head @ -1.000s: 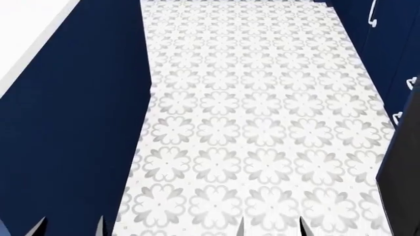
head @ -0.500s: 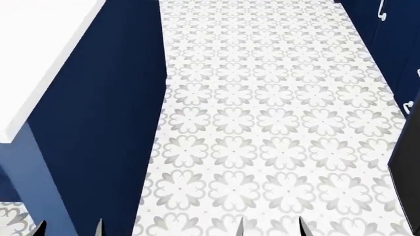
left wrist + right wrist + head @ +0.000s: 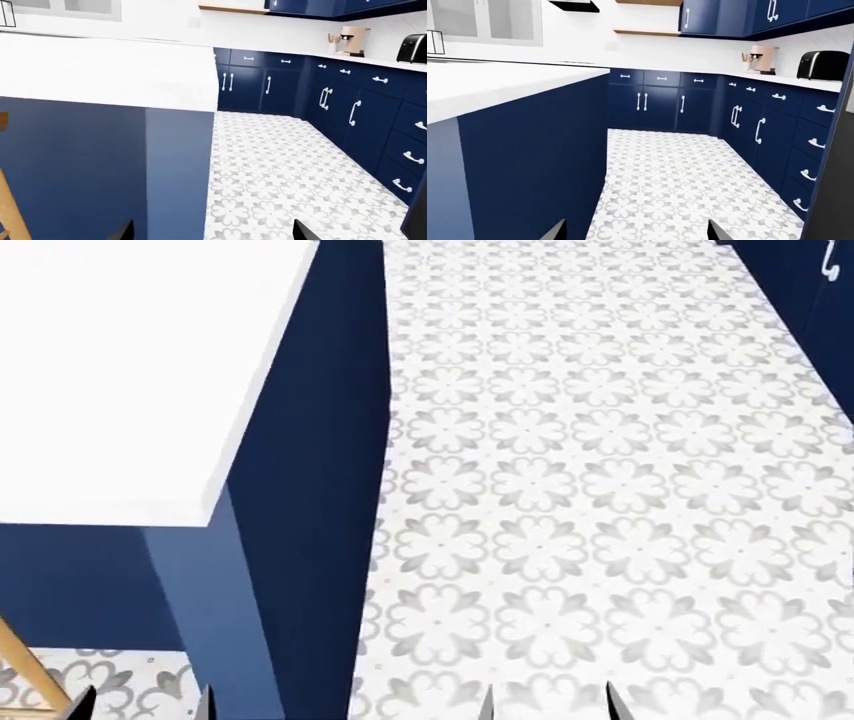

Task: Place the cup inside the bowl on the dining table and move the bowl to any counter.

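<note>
The cup and the bowl are out of view in every frame. My left gripper [image 3: 143,708] shows only as two dark fingertips at the head view's lower edge, spread apart with nothing between them; in its wrist view [image 3: 213,232] it is also wide open. My right gripper [image 3: 550,706] is likewise open and empty, as its wrist view [image 3: 636,231] confirms. A white counter [image 3: 373,62] runs along the far wall over navy cabinets, and it also shows in the right wrist view [image 3: 787,80].
A navy island with a white top [image 3: 120,380] stands close on my left. Patterned floor tiles [image 3: 587,490] stretch ahead. Navy cabinets [image 3: 774,135] line the right side. A coffee machine [image 3: 352,40] and a black toaster [image 3: 413,48] sit on the counter. A wooden leg [image 3: 27,670] shows at lower left.
The view has swung left: the island's white top fills more of the upper left, its front corner and a wooden leg have come into view, and the right cabinets have slid out.
</note>
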You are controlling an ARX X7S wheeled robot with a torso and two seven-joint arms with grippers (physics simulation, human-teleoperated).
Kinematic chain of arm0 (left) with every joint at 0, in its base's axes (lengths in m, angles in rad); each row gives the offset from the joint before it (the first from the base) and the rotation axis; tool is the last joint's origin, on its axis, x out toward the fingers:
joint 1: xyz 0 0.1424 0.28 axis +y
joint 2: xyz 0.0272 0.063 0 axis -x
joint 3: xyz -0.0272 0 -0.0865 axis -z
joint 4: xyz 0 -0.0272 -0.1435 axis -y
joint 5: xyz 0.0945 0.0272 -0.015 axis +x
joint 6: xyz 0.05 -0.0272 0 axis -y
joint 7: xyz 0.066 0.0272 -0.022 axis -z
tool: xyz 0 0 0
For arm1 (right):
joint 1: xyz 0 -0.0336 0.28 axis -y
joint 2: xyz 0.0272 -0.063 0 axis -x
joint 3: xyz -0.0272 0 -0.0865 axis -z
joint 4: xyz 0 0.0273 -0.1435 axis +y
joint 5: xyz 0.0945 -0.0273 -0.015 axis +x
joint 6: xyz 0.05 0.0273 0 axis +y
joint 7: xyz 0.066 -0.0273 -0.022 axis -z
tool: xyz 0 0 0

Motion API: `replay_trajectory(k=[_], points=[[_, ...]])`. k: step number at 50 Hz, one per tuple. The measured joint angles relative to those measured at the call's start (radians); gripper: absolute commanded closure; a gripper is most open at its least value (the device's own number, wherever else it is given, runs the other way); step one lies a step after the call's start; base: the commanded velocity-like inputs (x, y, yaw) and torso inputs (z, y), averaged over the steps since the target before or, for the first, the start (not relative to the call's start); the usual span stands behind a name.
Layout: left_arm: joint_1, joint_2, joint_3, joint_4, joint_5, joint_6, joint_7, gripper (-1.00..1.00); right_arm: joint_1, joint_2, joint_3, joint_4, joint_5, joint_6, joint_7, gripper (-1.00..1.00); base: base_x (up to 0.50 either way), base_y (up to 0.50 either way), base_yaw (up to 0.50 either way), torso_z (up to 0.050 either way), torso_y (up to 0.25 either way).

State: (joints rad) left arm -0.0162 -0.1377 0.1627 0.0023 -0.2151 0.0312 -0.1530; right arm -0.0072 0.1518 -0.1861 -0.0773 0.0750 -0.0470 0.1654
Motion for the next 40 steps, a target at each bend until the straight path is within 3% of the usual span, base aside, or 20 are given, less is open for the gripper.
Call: replay_trajectory(k=[40], points=[[-0.021, -0.017, 0.038, -0.014, -0.020, 0.010, -0.026, -1.00, 0.009, 0.024, -0.035, 0.013, -0.001, -0.001, 0.032, -1.00, -0.06, 0.50, 0.00, 0.000, 0.000]])
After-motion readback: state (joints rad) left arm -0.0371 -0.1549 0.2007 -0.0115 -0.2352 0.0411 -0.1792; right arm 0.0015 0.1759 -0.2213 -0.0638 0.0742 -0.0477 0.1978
